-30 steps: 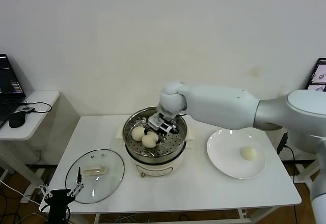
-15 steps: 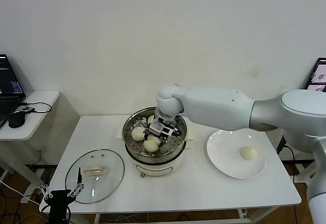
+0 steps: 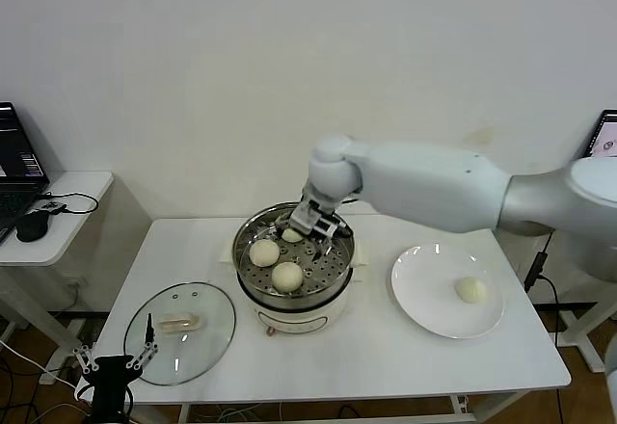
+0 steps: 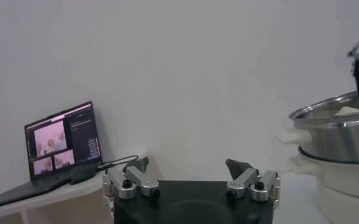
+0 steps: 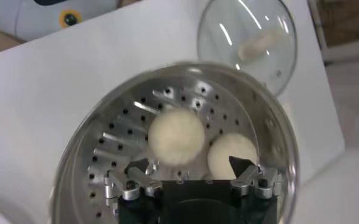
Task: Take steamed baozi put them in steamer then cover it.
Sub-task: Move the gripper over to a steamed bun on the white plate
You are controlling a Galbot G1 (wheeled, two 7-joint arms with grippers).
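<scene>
- A plain white wall (image 3: 289,58) backs the scene, with a small side desk (image 3: 58,217) at far left carrying a laptop (image 3: 14,159) and a mouse (image 3: 32,224).
- A white table (image 3: 386,347) fills the middle.
- The left gripper (image 3: 108,366) hangs at the table's front left corner, jaws apart, holding nothing.
- The glass lid (image 3: 180,331) lies flat on the table just beside it.
- The steamer (image 3: 294,270) stands mid-table with three buns (image 3: 287,276) on its perforated tray.
- The right gripper (image 3: 316,226) hovers over the steamer's back, jaws apart, empty.
- A white plate (image 3: 424,299) on the right holds the fourth bun (image 3: 470,290).
</scene>
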